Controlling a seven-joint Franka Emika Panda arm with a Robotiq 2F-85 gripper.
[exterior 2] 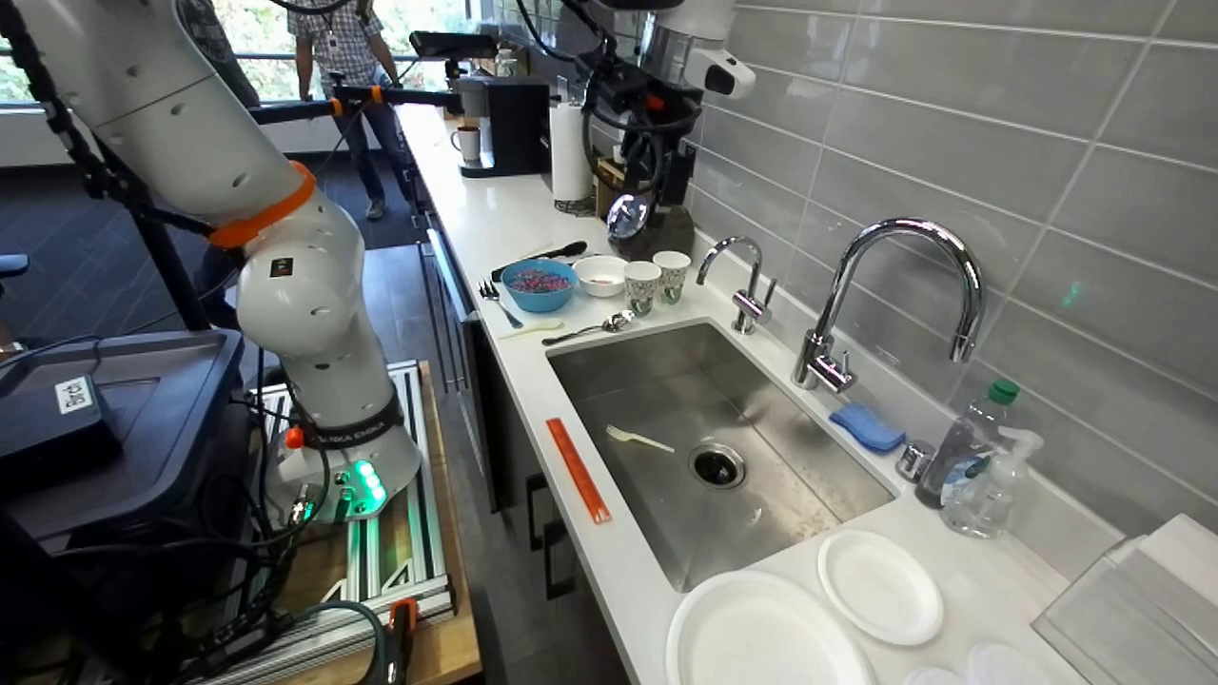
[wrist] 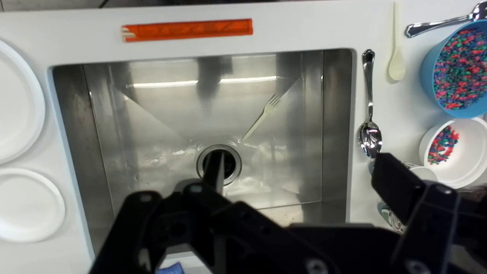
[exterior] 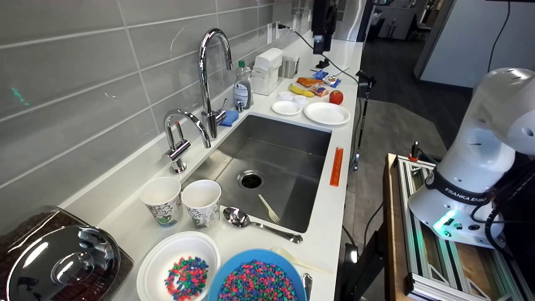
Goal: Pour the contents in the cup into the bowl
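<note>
Two upright white paper cups stand side by side beside the sink: the cup nearer the wall and the cup nearer the sink. They also show in an exterior view. Both carry a dark printed pattern; no plain white cup shows beside them. Their contents cannot be seen. A white bowl holds some coloured pieces; a blue bowl beside it is fuller. My gripper is open and empty above the sink. Its right finger partly hides the cups in the wrist view.
The sink holds a plastic fork. Two faucets rise at the wall. A metal spoon lies by the cups. White plates, packets and fruit lie beyond the sink. A lidded container stands near the cups.
</note>
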